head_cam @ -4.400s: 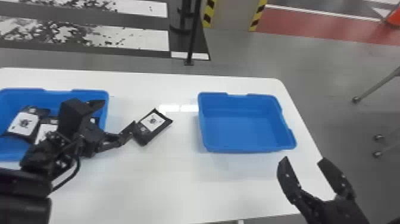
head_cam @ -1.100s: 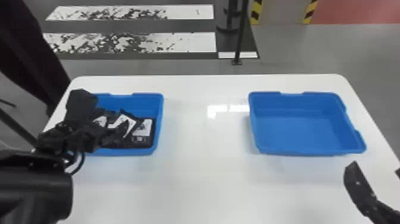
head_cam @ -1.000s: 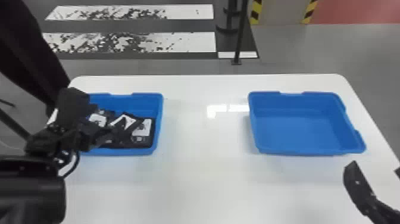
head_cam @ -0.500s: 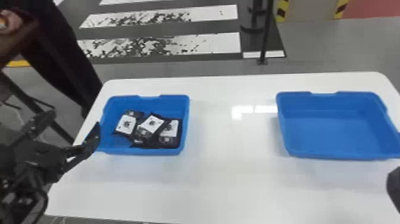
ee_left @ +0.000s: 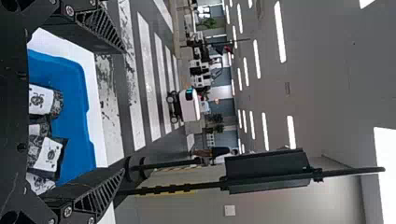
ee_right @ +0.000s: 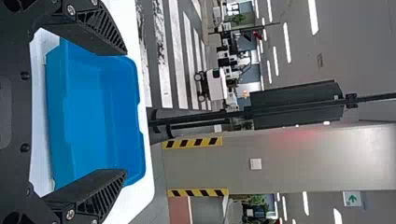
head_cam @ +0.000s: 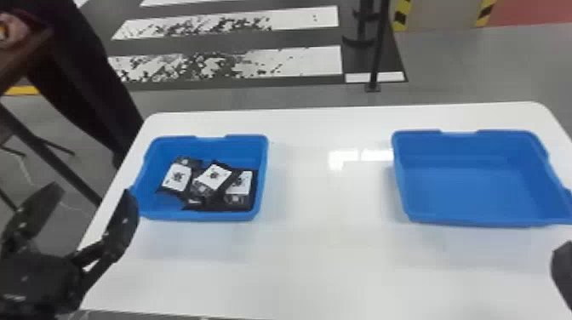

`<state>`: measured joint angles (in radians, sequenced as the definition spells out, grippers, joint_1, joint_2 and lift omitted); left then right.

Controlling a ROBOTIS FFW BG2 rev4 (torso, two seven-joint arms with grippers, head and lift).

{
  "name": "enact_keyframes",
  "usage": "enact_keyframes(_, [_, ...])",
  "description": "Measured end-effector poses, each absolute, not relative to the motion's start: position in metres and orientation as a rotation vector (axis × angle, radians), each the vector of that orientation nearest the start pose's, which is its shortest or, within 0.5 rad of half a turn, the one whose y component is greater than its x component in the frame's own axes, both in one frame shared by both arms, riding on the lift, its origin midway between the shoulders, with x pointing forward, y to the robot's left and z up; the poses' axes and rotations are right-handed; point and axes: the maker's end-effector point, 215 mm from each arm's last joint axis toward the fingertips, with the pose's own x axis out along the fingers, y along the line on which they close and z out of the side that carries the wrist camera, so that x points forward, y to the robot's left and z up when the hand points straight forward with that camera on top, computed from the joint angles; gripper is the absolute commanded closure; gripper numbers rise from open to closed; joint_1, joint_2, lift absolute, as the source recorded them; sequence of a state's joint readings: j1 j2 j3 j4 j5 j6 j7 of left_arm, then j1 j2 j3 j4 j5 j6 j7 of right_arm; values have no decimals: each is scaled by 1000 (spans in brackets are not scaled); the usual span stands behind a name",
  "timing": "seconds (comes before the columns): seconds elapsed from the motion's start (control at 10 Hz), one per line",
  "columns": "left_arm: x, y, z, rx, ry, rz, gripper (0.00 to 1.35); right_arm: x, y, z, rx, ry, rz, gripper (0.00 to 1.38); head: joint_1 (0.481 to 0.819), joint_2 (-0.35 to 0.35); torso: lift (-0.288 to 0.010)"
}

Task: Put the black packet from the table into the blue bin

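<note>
From where I stand, the left gripper (head_cam: 92,191) hangs at the white table's (head_cam: 323,272) left edge, its 2 fingers spread apart, released, with nothing between them. Ahead of it and to its right sits the left blue bin (head_cam: 200,215), and the black packets lie in there, faces up. The left packet (head_cam: 176,178), nearest that gripper, has its long axis running away from the robot, far end leaning a little right. The middle packet (head_cam: 213,176) slants more, from near left to far right, and laps over its neighbours. The right packet (head_cam: 239,184), farthest from the gripper of the 3, runs almost straight away, again tipped slightly right. Part of another dark wrapper shows under the middle packet. Each of the 3 carries a white label with a round black emblem; on the left packet the dark end points away from the robot, on the other 2 towards it. The finer print is too small to make out.

Well to the right, the right blue bin (head_cam: 468,221) lies beyond the right gripper (head_cam: 564,272), which is also released, its 2 fingers wide apart. A black post (head_cam: 378,47) stands past the table, between the bins as seen from here.
</note>
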<state>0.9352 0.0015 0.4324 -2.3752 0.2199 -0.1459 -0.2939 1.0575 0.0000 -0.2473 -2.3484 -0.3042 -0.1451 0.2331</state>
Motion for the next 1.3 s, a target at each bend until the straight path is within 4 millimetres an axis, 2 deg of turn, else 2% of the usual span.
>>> enact_keyframes(0.3, [300, 351, -268, 116, 10, -16, 136, 286, -297, -309, 85, 76, 38, 114, 695, 111, -110])
enact_keyframes(1.3, [301, 345, -289, 50, 64, -21, 136, 286, -297, -308, 78, 74, 38, 114, 695, 99, -110])
